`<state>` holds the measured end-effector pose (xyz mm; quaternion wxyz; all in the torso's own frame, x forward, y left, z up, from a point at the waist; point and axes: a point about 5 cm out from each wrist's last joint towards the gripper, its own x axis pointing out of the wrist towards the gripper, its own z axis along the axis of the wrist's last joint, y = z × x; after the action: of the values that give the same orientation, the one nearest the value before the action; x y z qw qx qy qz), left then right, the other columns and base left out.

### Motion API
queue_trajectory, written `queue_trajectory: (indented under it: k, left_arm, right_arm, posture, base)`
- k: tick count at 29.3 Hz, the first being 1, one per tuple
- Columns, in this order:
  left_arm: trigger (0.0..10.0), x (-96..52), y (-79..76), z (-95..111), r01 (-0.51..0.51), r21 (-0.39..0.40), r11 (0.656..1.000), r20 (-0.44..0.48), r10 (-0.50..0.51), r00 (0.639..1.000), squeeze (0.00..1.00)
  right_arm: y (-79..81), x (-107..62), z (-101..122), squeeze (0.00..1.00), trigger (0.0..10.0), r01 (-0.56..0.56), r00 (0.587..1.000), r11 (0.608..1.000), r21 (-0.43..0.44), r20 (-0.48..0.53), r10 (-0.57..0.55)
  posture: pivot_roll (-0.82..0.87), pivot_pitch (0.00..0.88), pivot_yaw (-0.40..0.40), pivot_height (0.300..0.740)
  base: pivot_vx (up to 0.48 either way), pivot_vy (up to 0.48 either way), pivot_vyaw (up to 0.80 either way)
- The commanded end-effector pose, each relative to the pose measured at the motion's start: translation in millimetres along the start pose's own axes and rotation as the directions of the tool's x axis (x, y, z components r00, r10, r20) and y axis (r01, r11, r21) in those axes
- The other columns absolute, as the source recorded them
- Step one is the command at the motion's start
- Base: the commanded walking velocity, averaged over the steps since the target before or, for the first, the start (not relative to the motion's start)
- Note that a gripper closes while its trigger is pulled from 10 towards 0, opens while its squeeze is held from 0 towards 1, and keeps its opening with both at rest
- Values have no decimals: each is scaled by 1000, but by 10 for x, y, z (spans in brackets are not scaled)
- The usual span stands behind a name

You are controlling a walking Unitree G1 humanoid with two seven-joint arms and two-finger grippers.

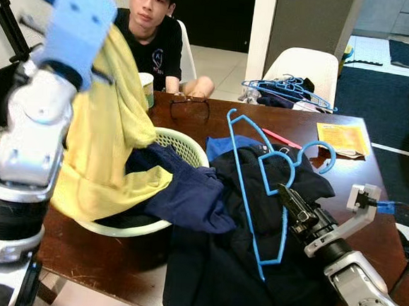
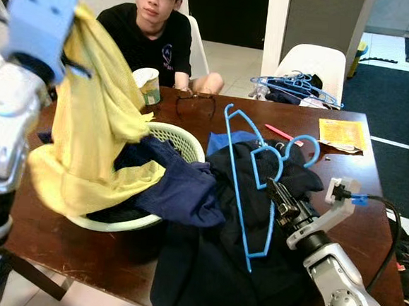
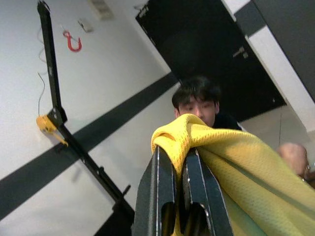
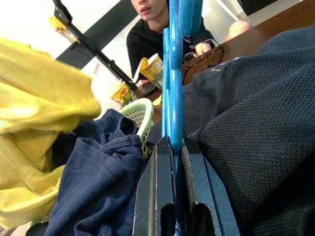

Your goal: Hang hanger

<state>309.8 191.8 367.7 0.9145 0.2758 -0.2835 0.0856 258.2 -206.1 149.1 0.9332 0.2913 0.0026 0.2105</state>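
Observation:
My left gripper is raised high at the left and shut on a yellow mesh shirt, which hangs from it down over the white laundry basket. A blue plastic hanger lies tilted over a dark garment on the brown table. My right gripper is low at the right and shut on the hanger's shoulder. A navy shirt spills from the basket toward the dark garment.
A person in a black shirt sits across the table, a paper cup and glasses before them. More blue hangers lie on a white chair. A yellow packet lies at the table's right. A black rack pole stands by the wall.

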Motion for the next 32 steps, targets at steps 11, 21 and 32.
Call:
queue_trajectory:
  k: [11,21,32]
  left_arm:
    - [0,127,292,307,-92,11,996,139,90,986,0]
    - [0,235,865,520,-290,118,950,250,254,934,0]
    - [0,197,251,177,-87,237,968,172,47,984,0]
  right_arm:
    - [16,-7,-32,0,10000,-3,1000,1000,23,4,3]
    - [18,-16,-40,0,10000,-2,1000,999,34,6,1]
    - [7,-35,-35,0,10000,1,1000,999,37,4,-1]
  posture:
    - [-54,31,88,740]
    - [-53,42,90,740]
    - [-54,50,84,740]
  base:
    - [0,0,0]
    - [0,0,0]
    - [0,0,0]
